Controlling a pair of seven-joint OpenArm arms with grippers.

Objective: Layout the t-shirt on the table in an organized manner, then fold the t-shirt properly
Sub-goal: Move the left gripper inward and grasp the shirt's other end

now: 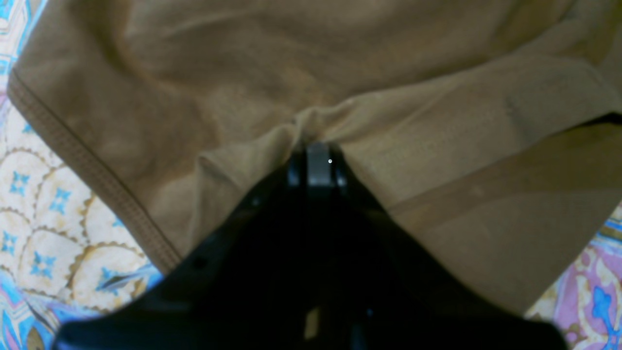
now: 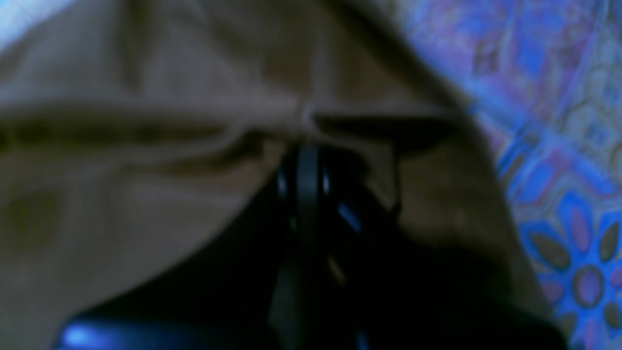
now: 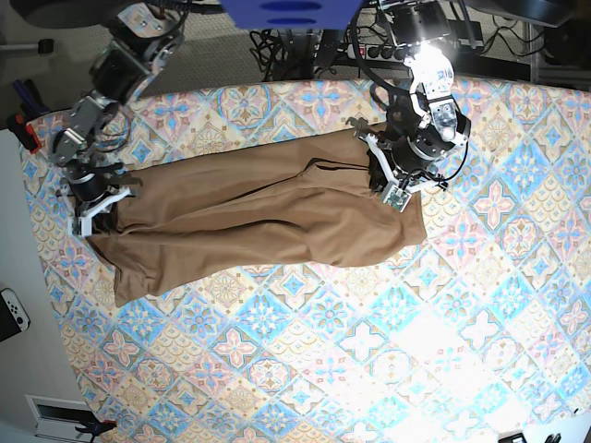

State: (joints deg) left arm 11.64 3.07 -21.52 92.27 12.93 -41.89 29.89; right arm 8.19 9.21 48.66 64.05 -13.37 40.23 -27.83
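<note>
Fabric fills the left wrist view: the tan t-shirt spreads across nearly the whole frame, with a stitched hem running down its left edge. The left gripper has its jaws closed tight on a bunched ridge of the cloth, and folds run away from the pinch toward the right. Patterned table cover shows at the lower left and at the lower right corner.

The right wrist view is blurred. The right gripper sits with its jaws pressed together on a gathered crease of the t-shirt, which covers the left and centre of the frame. The table shows at the right, in blue and pink flowers.

In the base view the t-shirt lies stretched across the upper half of the table, long from side to side and creased along its length. The right gripper holds the end at the view's left, near the table's edge. The left gripper holds the cloth near its upper edge at the view's right. The cloth's lower corner at the left lies loose on the table.
</note>
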